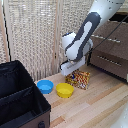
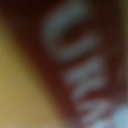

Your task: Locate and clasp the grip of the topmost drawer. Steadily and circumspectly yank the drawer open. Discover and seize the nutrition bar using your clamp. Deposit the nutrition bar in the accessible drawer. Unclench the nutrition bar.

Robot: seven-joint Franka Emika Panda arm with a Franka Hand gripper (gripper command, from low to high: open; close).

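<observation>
The white arm reaches down so that the gripper [image 1: 71,71] sits right over the nutrition bar [image 1: 80,78], which lies on the wooden tabletop [image 1: 95,102] just beside the yellow bowl [image 1: 64,90]. The arm's head hides the fingers and part of the packet, so whether they are spread or pinching cannot be told. The wrist view is a close blur of red, yellow and pale lettering. The topmost drawer [image 1: 111,36] appears pushed in, partly cut off at the exterior view's right.
</observation>
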